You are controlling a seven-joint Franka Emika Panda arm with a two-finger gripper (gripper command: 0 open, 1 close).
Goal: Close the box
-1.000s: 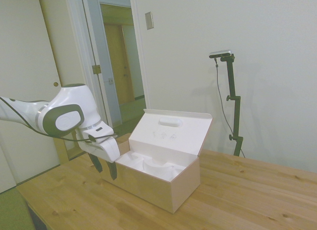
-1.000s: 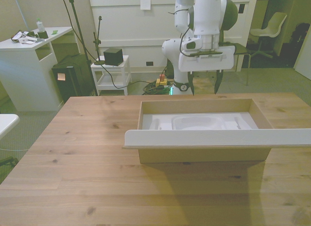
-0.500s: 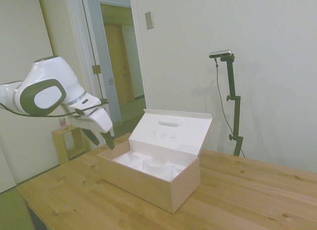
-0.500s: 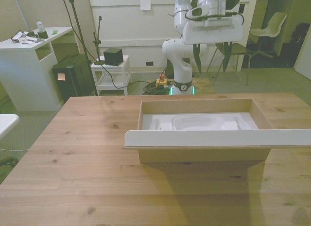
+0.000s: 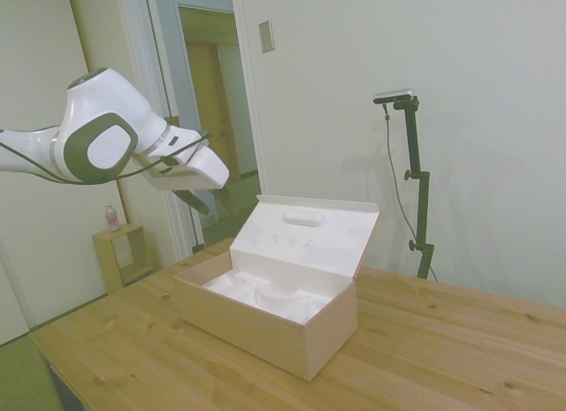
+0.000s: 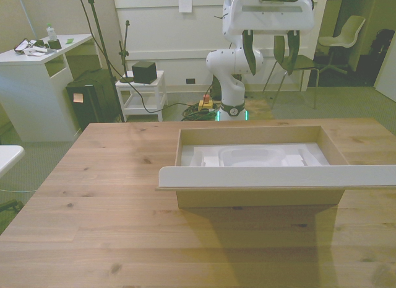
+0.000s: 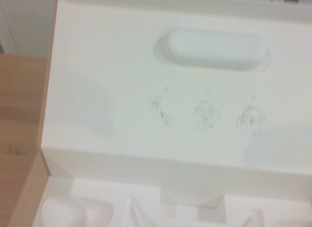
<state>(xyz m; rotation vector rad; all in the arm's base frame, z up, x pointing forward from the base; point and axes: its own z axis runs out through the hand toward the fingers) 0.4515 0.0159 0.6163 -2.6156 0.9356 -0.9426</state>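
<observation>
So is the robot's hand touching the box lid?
No, the gripper hangs in the air above the box, clear of its raised lid.

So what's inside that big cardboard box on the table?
The box holds a white moulded insert with empty hollows; nothing lies in them. Its raised lid shows three small printed symbols. Anything under the insert is hidden.

Pale tan box [image 5: 265, 327] with white insert [image 6: 260, 157], white lid [image 7: 146, 90] bearing faint grey symbols, on brown wooden table [image 6: 111, 238]
</observation>
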